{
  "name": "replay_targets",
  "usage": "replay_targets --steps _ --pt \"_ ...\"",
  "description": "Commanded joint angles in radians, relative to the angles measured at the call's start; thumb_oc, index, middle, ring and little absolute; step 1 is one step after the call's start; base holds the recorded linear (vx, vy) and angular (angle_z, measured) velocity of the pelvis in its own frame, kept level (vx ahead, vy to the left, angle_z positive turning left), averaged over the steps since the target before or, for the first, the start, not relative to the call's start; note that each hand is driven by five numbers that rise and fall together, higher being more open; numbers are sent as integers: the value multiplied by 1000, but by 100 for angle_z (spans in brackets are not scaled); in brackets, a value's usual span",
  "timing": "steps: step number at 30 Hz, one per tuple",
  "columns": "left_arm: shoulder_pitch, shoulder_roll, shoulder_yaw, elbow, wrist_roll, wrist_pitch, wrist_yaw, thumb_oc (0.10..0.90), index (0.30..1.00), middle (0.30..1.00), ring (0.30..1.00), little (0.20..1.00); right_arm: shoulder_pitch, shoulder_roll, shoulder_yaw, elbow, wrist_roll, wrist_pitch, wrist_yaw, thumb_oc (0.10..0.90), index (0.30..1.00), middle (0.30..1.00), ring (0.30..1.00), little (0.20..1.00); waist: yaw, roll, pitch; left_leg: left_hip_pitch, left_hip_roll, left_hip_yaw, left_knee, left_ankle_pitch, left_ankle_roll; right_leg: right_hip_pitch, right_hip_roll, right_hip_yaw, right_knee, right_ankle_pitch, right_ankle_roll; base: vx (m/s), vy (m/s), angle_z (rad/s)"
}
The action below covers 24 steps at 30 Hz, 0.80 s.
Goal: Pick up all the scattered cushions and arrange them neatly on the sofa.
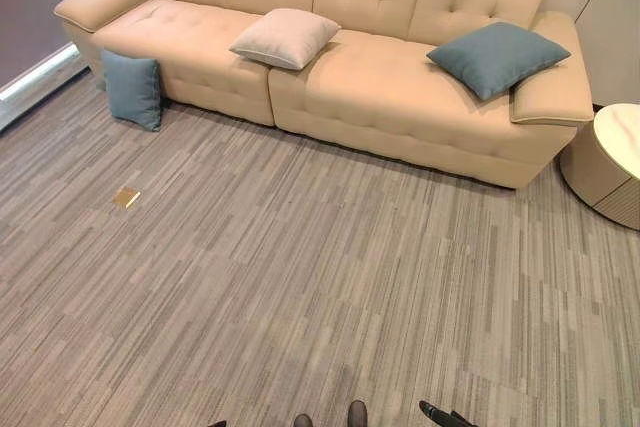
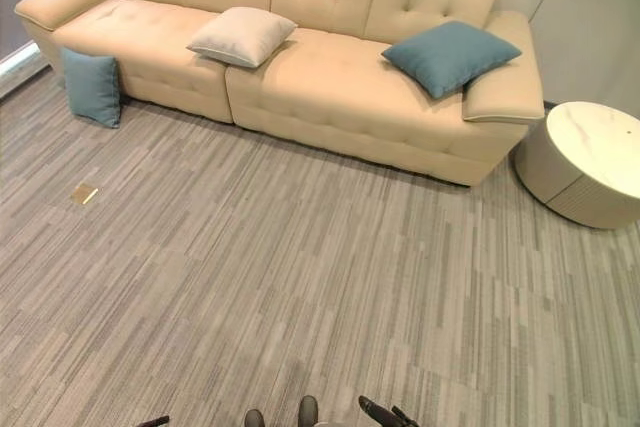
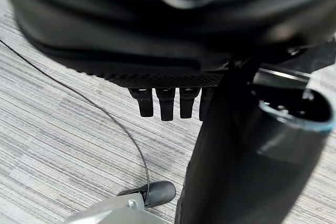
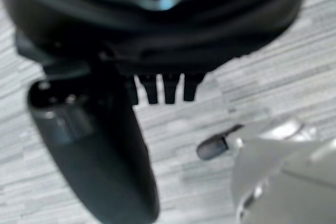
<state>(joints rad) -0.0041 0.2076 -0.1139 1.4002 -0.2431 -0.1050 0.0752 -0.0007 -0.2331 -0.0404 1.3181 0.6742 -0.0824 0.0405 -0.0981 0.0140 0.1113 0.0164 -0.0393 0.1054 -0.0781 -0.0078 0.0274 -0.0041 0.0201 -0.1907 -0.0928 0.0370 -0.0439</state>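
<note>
You are looking down on a cream tufted sofa (image 1: 380, 97) across a grey striped carpet (image 1: 320, 277), with the tidying not yet begun. A teal cushion (image 1: 133, 89) is standing on the carpet, leaning against the sofa's front below its left armrest; it is the one piece plainly off the seat, so it looks like your first pick. A beige cushion (image 1: 285, 37) is lying tilted on the seat near the middle, and a second teal cushion (image 1: 497, 57) is resting askew against the right armrest; both probably want straightening against the backrest. A round white side table (image 2: 590, 162) is sitting just beside the sofa's right end, and a small tan square (image 1: 127, 197) is lying on the carpet.

Your left hand (image 3: 165, 103) and right hand (image 4: 163, 88) are hanging low over bare carpet, fingers straight and slack, carrying nothing. All three cushions are lying well apart from both hands, so you would be walking forward and leftward first.
</note>
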Motion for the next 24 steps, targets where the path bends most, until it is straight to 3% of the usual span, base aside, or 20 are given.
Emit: replay_targets --steps 1,6,7,8,9,10,12,13,15,16,18,20,21,22,24 --pt "-15 27 -33 53 68 -7 13 800 900 900 900 900 -31 -49 48 -27 -61 -35 -4 800 900 900 900 900 -20 -20 -21 -6 130 35 -9 12 -90 20 -70 34 32 -72 114 42 -67 -1" --pt "-41 17 -67 51 103 10 -20 800 900 900 900 900 -40 -43 96 -42 -121 -26 10 800 900 900 900 900 -36 -17 -7 11 157 64 23 4 -99 1 -52 66 85 -106 90 107 -144 -3" --pt "-47 14 -88 29 115 5 -13 800 900 900 900 900 -36 -42 119 -49 -153 -25 15 800 900 900 900 900 -41 -27 9 -16 168 75 133 -32 -93 -5 -49 89 122 -129 71 96 -163 -11" --pt "-47 14 -88 29 115 5 -13 800 900 900 900 900 -36 -42 119 -49 -153 -25 15 800 900 900 900 900 -41 -26 9 -20 170 75 140 -36 -93 -7 -48 90 124 -130 71 101 -212 -11" --pt "-53 8 -110 11 121 2 -12 800 900 900 900 900 -34 -43 144 -48 -181 -24 20 800 900 900 900 900 -37 -32 28 -55 179 73 228 -38 -88 -7 -43 104 148 -146 57 62 -150 -16" --pt "-55 7 -115 -1 122 2 -12 800 900 900 900 900 -35 -42 152 -54 -193 -23 21 800 900 900 900 900 -34 -35 41 -88 191 71 312 -22 -87 -7 -38 113 163 -156 46 84 -278 -30" --pt "-79 7 -156 -44 130 -6 3 800 900 900 900 900 -46 -46 200 -68 -248 -27 6 800 900 900 900 900 -18 -46 99 -229 231 23 564 78 -82 -12 -17 131 211 -183 11 37 -311 -53" --pt "-93 5 -177 -58 137 -8 8 800 900 900 900 900 -57 -47 225 -73 -266 -26 0 800 900 900 900 900 -9 -49 125 -298 222 -4 664 92 -67 -17 -9 142 235 -200 -4 48 -256 -27" --pt "-99 4 -205 -81 153 -15 21 800 900 900 900 900 -57 -46 256 -91 -284 -28 0 800 900 900 900 900 -2 -55 143 -383 185 -9 728 51 -49 -20 -7 160 270 -236 -13 171 -131 -10" --pt "-90 0 -211 -90 161 -22 23 800 900 900 900 900 -48 -44 266 -94 -291 -31 3 800 900 900 900 900 9 -52 141 -426 147 -13 713 27 -42 -7 -7 173 267 -254 -13 307 -11 -31" --pt "-70 -9 -210 -83 167 -27 25 800 900 900 900 900 -41 -38 276 -85 -308 -33 5 800 900 900 900 900 33 -41 138 -457 93 -14 569 11 -37 41 -1 195 241 -273 1 431 63 -36" --pt "-43 -25 -203 -50 169 -21 17 800 900 900 900 900 -44 -38 290 -63 -336 -33 9 800 900 900 900 900 68 -18 132 -449 81 -49 291 106 -56 117 15 220 191 -284 22 558 108 -49" --pt "-34 -28 -198 -42 170 -19 15 800 900 900 900 900 -50 -42 292 -58 -345 -36 6 800 900 900 900 900 79 -7 125 -468 84 -58 199 120 -60 140 17 228 176 -290 30 562 115 -60" --pt "-23 -29 -190 -31 173 -17 12 800 900 900 900 900 -57 -46 290 -48 -356 -35 3 800 900 900 900 900 89 -14 120 -473 75 -58 116 131 -61 169 4 238 162 -296 42 353 70 -44" --pt "-11 -28 -179 -16 181 -12 11 800 900 900 900 900 -60 -46 289 -42 -367 -36 0 800 900 900 900 900 99 -20 109 -488 68 -54 70 135 -59 195 -5 255 152 -296 54 446 111 -52"
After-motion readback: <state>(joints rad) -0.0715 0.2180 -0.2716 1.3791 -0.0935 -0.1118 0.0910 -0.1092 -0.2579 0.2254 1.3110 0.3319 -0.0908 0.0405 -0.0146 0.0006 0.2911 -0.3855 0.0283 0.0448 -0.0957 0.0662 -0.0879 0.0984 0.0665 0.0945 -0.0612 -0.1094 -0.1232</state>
